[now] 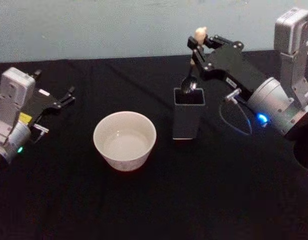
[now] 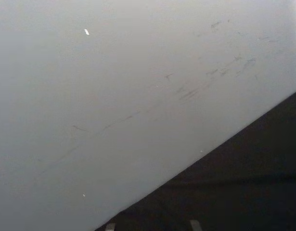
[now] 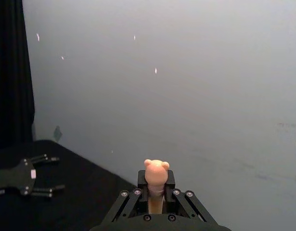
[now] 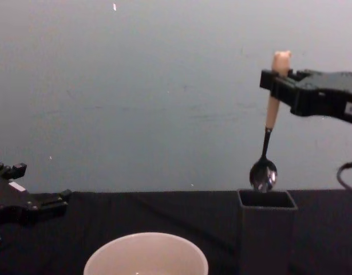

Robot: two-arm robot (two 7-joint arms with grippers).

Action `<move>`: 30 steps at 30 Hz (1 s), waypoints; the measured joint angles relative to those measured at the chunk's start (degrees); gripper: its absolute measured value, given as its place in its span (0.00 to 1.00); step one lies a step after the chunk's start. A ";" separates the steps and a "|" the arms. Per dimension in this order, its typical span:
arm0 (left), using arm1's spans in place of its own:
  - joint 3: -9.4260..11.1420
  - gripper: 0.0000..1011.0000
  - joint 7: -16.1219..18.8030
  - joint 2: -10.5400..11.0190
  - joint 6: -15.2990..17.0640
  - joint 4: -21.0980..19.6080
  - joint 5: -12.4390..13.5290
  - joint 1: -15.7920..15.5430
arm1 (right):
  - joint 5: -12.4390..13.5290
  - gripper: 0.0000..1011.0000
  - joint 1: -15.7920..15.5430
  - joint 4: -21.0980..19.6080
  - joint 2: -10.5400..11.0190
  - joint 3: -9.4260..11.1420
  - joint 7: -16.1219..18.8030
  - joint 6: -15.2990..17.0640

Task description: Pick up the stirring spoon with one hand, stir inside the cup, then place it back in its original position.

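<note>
Your right tool [image 1: 195, 49] is clamped on the stirring spoon [image 1: 193, 65], gripping the pale handle just below the bear-head top, which pokes up above the fingers [image 3: 168, 179] in the right wrist view. In the chest view the spoon [image 4: 269, 134] hangs upright, handle up, with its small metal bowl just above the open mouth of the dark square holder [image 4: 266, 229]; you cannot tell from the head view whether the bowl's tip is just inside the opening or clear of it. The holder [image 1: 188, 114] stands on the black table [image 1: 154, 200], just to the right of the cup [image 1: 124, 140]. The cup is upright, wide and cream-rimmed, near the middle of the table in front of you, apart from the holder and from both tools. Your left tool [image 1: 67, 97] sits low at the left side of the table, well apart from the cup, its fingers spread apart and holding nothing. A pale wall [image 4: 135, 91] rises behind the table.
</note>
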 joint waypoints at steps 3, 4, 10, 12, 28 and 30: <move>0.00 0.99 0.00 0.00 0.00 0.00 0.00 0.00 | -0.24 0.19 -0.11 0.50 -0.10 -0.02 -0.07 0.28; 0.00 0.99 0.00 0.00 0.00 0.00 0.00 0.00 | -0.42 0.19 -0.16 0.89 -0.22 -0.08 -0.13 0.48; 0.00 0.99 0.00 0.00 0.00 0.00 0.00 0.00 | -0.70 0.19 -0.31 1.99 -0.58 -0.26 -0.19 1.12; 0.00 0.99 0.00 0.00 0.00 0.00 0.00 0.00 | -0.71 0.19 -0.45 2.31 -0.65 -0.35 -0.06 1.29; 0.00 0.99 0.00 0.00 0.00 0.00 0.00 0.00 | -1.34 0.19 -1.51 5.57 -1.01 -1.57 0.28 3.33; 0.00 0.99 0.00 0.00 0.00 0.00 0.00 0.00 | -1.44 0.19 -1.67 5.99 -1.07 -1.69 0.26 3.61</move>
